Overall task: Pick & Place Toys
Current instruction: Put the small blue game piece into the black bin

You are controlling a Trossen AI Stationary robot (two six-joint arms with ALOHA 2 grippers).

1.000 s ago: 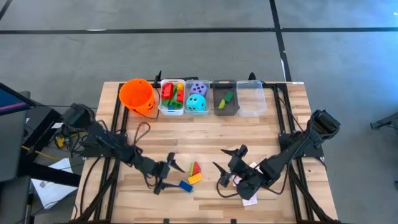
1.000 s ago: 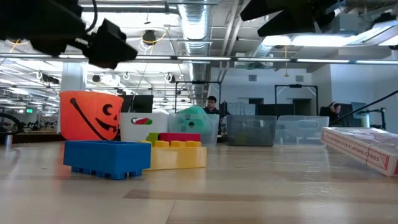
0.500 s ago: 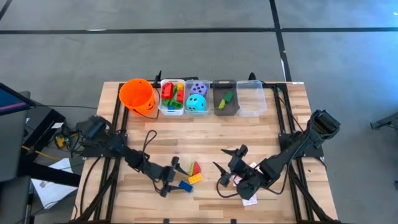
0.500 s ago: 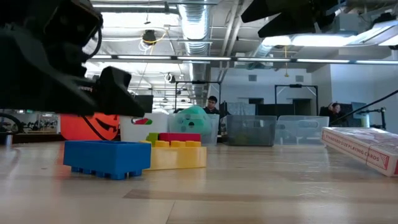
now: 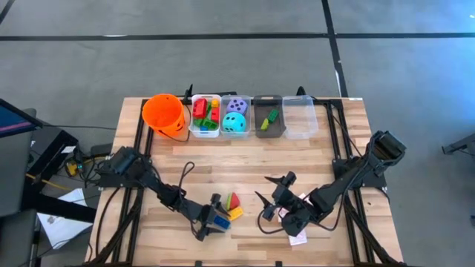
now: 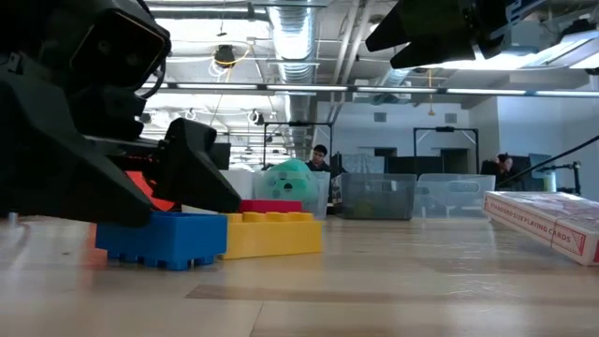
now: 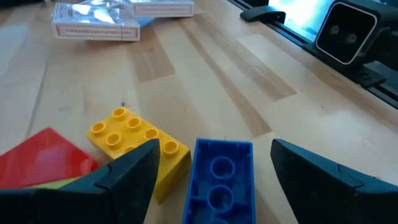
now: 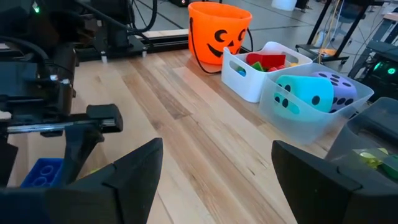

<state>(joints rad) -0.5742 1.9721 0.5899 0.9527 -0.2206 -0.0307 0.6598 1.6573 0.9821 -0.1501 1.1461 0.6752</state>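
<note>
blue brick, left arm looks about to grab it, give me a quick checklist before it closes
1. Blue brick sits between the left gripper fingers: ok.
2. Left fingers open wide enough to pass the brick: ok.
3. Yellow brick clear of the near finger: not ok, they look to be touching or nearly so.
4. Fingers low enough on the brick: cannot tell.
5. Right gripper out of the way, open over the playing cards: ok.
6. Brick bin at the table's far edge has room: cannot tell.
</note>
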